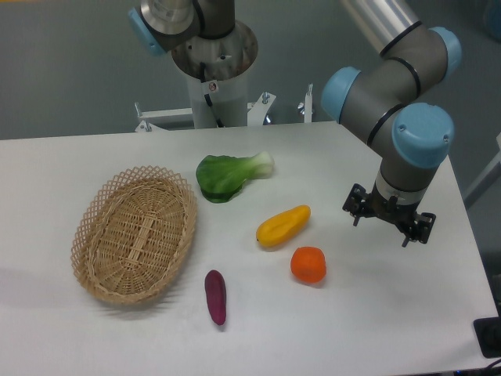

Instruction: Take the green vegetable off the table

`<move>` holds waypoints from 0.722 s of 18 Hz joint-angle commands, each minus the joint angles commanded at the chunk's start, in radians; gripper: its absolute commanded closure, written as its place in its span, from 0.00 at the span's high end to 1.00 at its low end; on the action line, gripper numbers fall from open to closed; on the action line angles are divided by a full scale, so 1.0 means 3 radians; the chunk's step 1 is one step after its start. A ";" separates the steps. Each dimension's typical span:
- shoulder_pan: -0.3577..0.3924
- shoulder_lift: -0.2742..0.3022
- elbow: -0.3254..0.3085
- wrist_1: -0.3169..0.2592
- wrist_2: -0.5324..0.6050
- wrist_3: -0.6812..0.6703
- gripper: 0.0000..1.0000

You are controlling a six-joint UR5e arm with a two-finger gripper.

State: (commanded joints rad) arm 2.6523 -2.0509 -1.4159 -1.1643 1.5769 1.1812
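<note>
The green vegetable (232,175) lies on the table (63,164) with bare surface behind it and on its leaf side, toward the wicker basket (135,236). Between it and the hand (389,218), the yellow vegetable (282,225) and the orange fruit (308,265) stand nearest. The purple piece (216,297) lies well apart, toward the front edge.

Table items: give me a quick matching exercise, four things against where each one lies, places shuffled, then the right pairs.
Things:
1. green vegetable
2. yellow vegetable
3. purple vegetable
4. wicker basket

Places:
A. nearest the front edge of the table
B. left side of the table
C. farthest back, pale stem pointing right
D. middle, just up-left of the orange fruit

Pairs: 1-C, 2-D, 3-A, 4-B
</note>
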 joint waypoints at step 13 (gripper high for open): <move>-0.0015 -0.0005 -0.0005 0.0015 0.0000 -0.0081 1.00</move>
State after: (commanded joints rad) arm 2.6477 -2.0525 -1.4174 -1.1597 1.5769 1.1567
